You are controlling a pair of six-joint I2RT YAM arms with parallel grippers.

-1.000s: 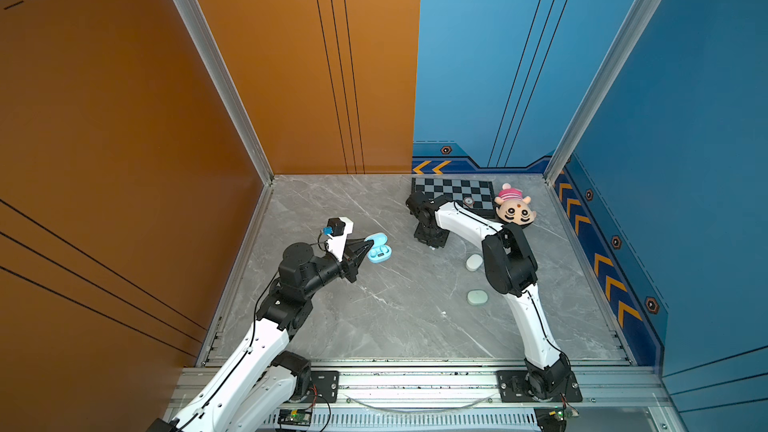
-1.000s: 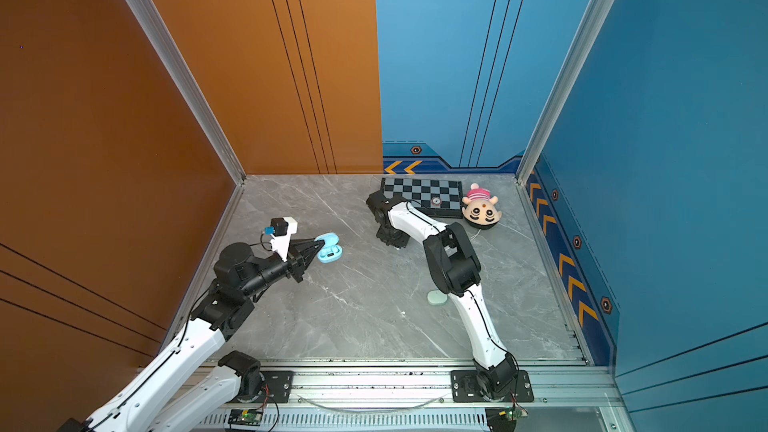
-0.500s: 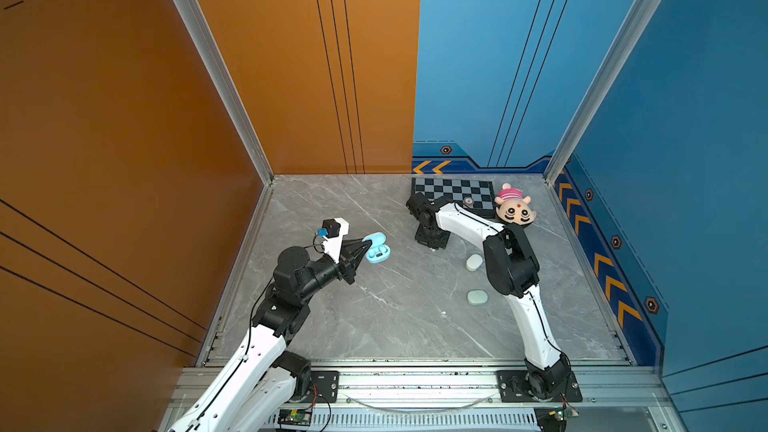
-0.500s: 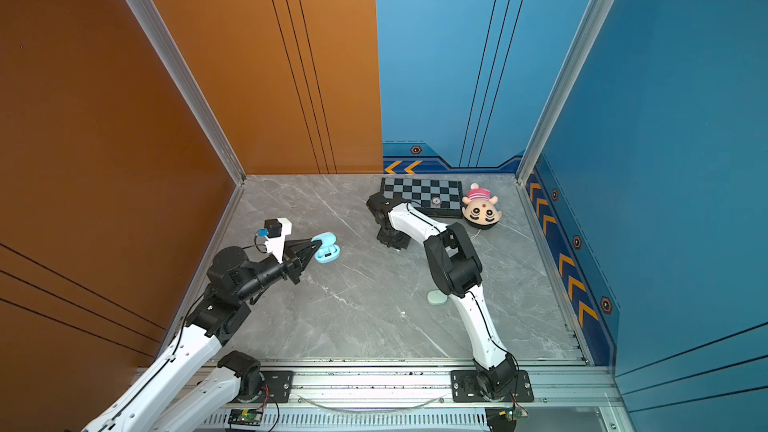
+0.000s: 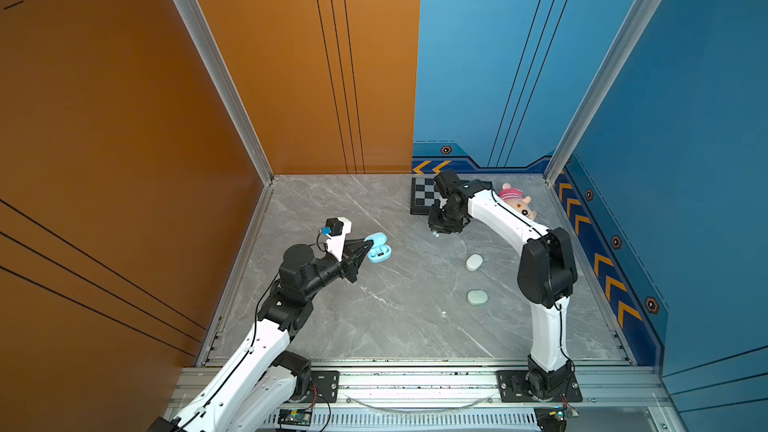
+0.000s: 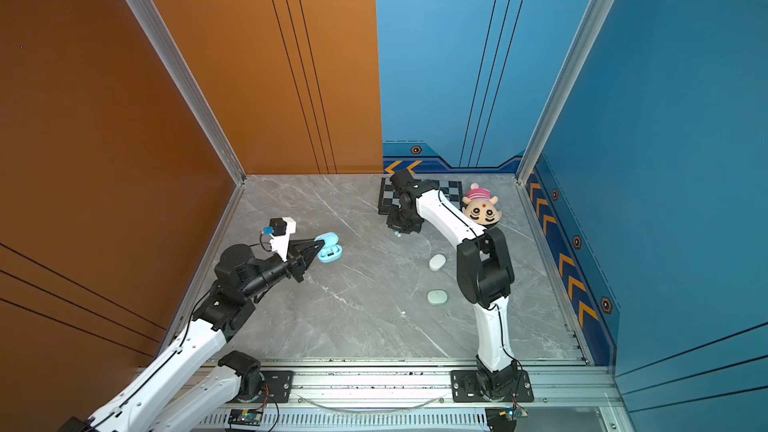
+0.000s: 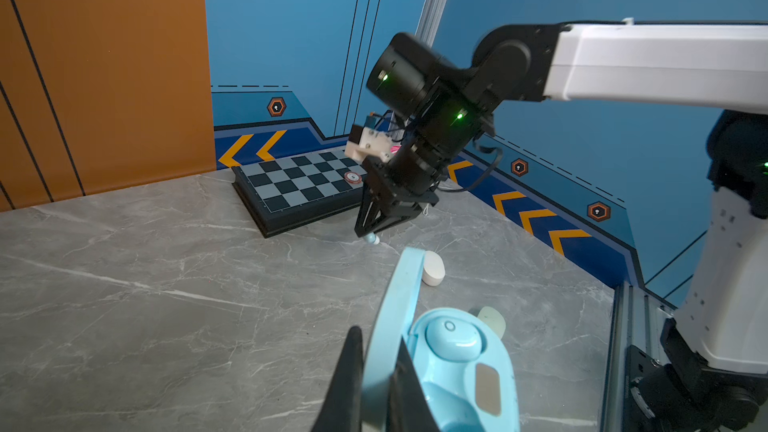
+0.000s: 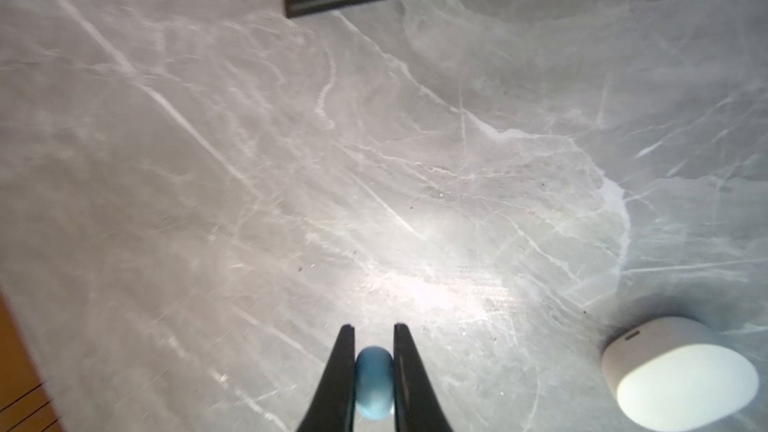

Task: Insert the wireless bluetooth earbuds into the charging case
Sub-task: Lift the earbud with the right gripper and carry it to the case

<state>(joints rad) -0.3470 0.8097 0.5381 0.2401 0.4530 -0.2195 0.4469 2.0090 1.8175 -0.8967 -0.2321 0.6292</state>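
My left gripper (image 7: 377,338): jaws clamped on the raised lid of the open blue case (image 7: 461,371), over the left side of the marble table (image 5: 374,317). One earbud (image 7: 453,338) sits in its tray.

My right gripper (image 8: 374,328): jaws pinched on a second earbud (image 8: 374,382), pale blue, low beside the chessboard (image 5: 420,197). Whether it touches the table or hangs just clear, I can't tell.

White case (image 5: 474,262) and green case (image 5: 477,297) lie closed near my right arm.

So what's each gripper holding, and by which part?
Left gripper pinches the open blue case by its lid; right gripper grips a blue earbud across its sides.
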